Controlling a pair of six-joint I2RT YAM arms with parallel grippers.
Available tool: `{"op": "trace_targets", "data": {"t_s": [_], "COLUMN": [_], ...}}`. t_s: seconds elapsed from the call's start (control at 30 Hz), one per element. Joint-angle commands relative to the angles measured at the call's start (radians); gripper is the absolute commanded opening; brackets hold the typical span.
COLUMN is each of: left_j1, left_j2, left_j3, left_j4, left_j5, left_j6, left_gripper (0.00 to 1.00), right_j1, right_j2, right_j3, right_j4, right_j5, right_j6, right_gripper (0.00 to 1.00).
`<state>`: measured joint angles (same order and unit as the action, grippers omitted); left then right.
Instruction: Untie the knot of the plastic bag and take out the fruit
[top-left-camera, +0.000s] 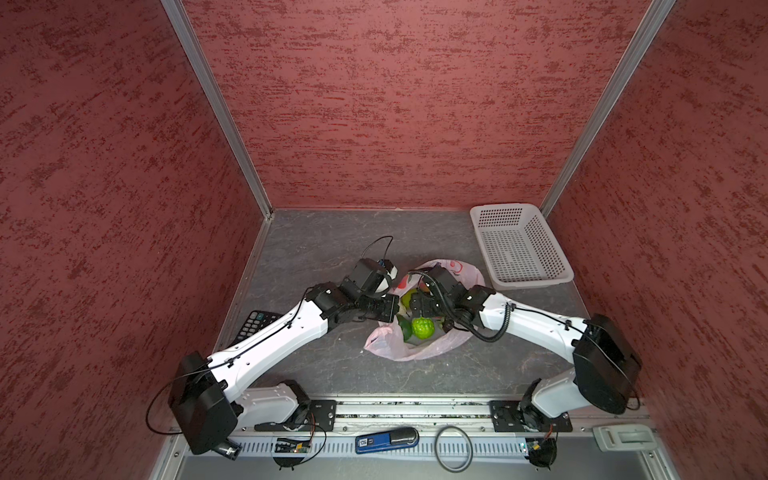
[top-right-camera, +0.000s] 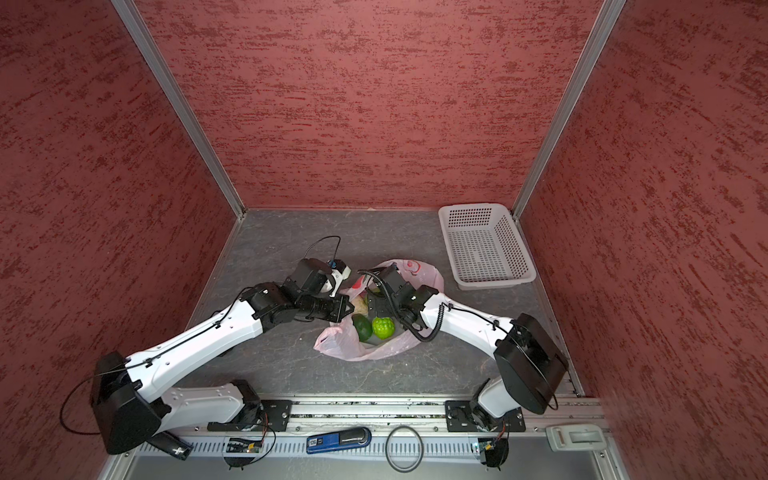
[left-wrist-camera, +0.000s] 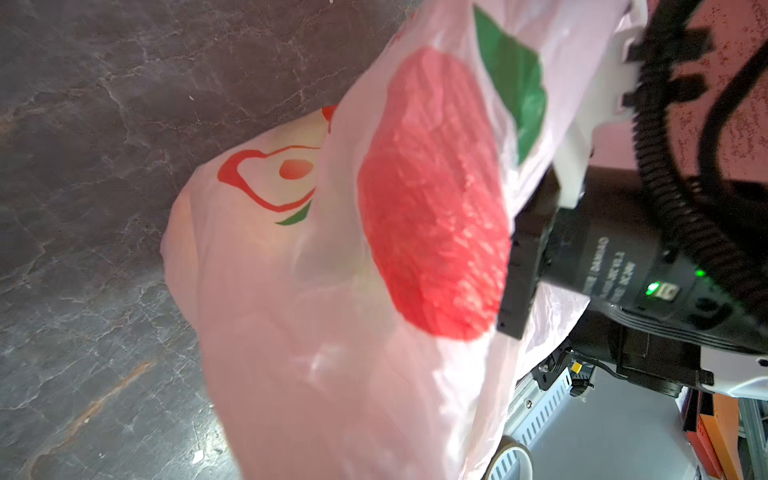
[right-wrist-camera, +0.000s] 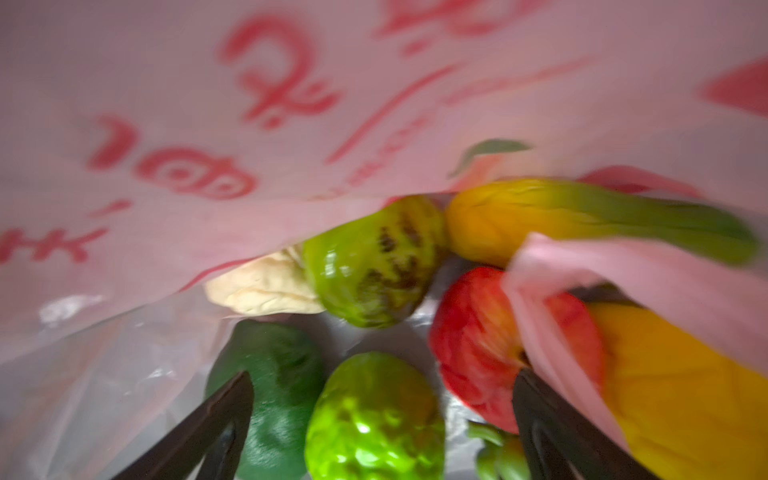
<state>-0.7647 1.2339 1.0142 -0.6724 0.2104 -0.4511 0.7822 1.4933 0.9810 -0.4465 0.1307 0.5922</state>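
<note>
**Right claw** (right-wrist-camera: 382, 376): jaws spread wide, holding nothing. It is lowered into the open mouth of the bag (top-left-camera: 419, 353). One finger (right-wrist-camera: 224, 419) stands in front of the dark green fruit (right-wrist-camera: 274, 386), the other in front of the red apple (right-wrist-camera: 473, 340). The wrist view is too blurred to tell whether either touches.

**Bumpy green fruit** (right-wrist-camera: 374, 419): lies between the two fingers, just beside the dark green fruit. It sits toward the near side of the bag in both top views.

**Other fruit, all inside the bag:**
- flecked green fruit (right-wrist-camera: 374, 262), with brown marks
- cream fruit (right-wrist-camera: 262, 286), touching the flecked one
- long yellow-green fruit (right-wrist-camera: 582, 216)
- yellow fruit (right-wrist-camera: 673, 395), beside the apple

**Handle strap** (right-wrist-camera: 582, 266): loose pink loop, draped across the apple and the yellow fruit.

**Left claw** (top-left-camera: 388, 311): closed on the bag's left rim. Its fingers are hidden under pink film in its wrist view, and the bag wall stands lifted there.

**Bag:** thin pale pink with red and green print. It sits at the middle of the table (top-left-camera: 324, 257) between the two arms, mouth open upward.

**Table:** grey, marbled.

**Basket** (top-left-camera: 496, 216): white, perforated, in the far right corner. It is near the bag but apart from it.

**Calculator** (top-left-camera: 255, 324): at the table's left edge, partly under the left arm.
</note>
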Motion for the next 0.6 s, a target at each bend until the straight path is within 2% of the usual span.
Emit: {"op": "trace_targets", "data": {"t_s": [0.0,0.13,0.23,0.33,0.47,0.57], "left_j1": [-0.010,-0.017,-0.019,-0.018,-0.018,-0.019], "left_j2": [-0.015,0.001,0.014,0.019,0.019,0.026], "left_j3": [0.003,0.038,0.062,0.070,0.073,0.075], "left_j4": [0.016,0.011,0.012,0.019,0.024,0.027], "left_j5": [-0.008,-0.016,-0.021,-0.021,-0.022,-0.017], "left_j6": [0.005,0.003,0.002,-0.004,-0.006,-0.004], "left_gripper": [0.00,0.00,0.00,0.00,0.00,0.00], "right_j1": [-0.028,-0.018,0.025,0.054,0.067,0.066], "right_j2": [-0.070,-0.090,-0.117,-0.135,-0.145,-0.129], "right_j3": [0.008,0.026,0.057,0.102,0.129,0.111], "right_j4": [-0.042,-0.051,-0.096,-0.179,-0.305,-0.328], "right_j5": [0.087,-0.064,-0.090,-0.060,0.053,0.101], "right_j6": [0.029,0.030,0.046,0.051,0.046,0.008], "right_gripper": [0.98,0.98,0.98,0.98,0.98,0.98]}}
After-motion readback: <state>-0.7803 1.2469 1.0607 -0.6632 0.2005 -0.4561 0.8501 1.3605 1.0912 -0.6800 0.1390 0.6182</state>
